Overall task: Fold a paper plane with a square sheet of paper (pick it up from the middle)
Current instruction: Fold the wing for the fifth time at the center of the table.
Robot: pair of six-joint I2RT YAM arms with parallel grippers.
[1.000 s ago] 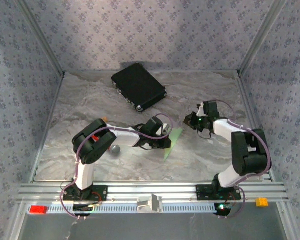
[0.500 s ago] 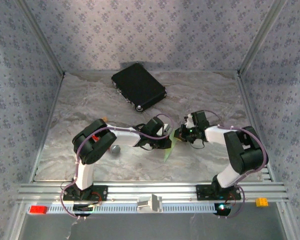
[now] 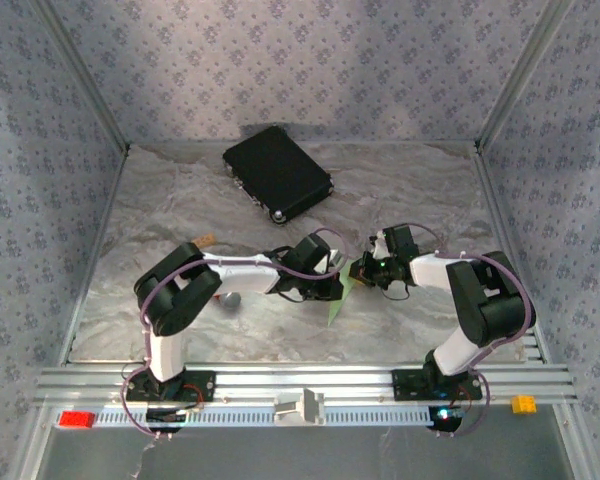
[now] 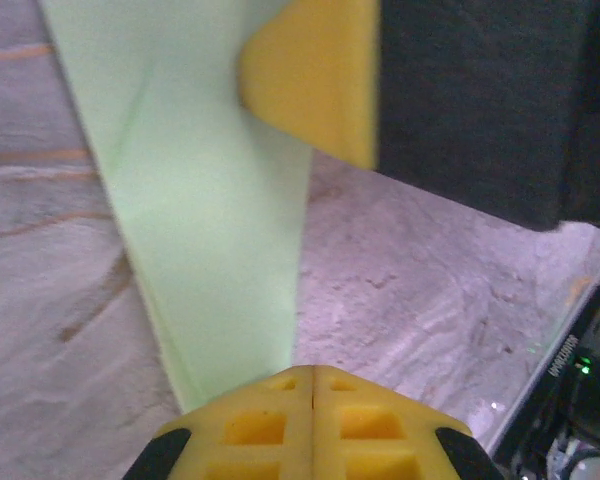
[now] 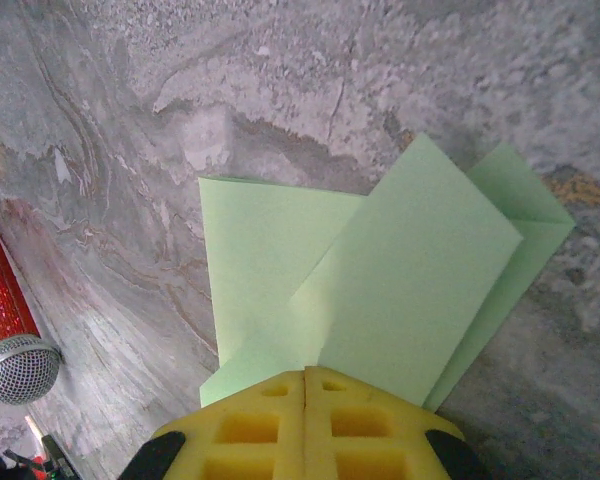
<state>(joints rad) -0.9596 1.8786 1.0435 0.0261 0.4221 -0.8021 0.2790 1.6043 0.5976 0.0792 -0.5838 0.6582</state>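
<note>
Both arms meet near the middle of the worktop (image 3: 180,210), a little closer to its front edge than to its back. The left gripper (image 4: 313,378) is pinched fully shut on one end of the square sheet of paper (image 5: 380,270), and the light-green strip runs out from its closed jaws. The right gripper (image 5: 305,385) is closed just as tightly on the far end. The sheet spans the short gap between them, tilted, with one corner pointing toward the front edge; whether that corner touches the surface cannot be told. Overlapping layers and slanting edges show a part-folded sheet, not yet a narrow dart. The two-ended hold probably keeps the limp paper taut so that a crease can be lined up. The black case (image 3: 277,172) lies by the back edge and the red-handled microphone (image 5: 15,330) lies left of the middle, under the left arm, both well apart from the work.
</note>
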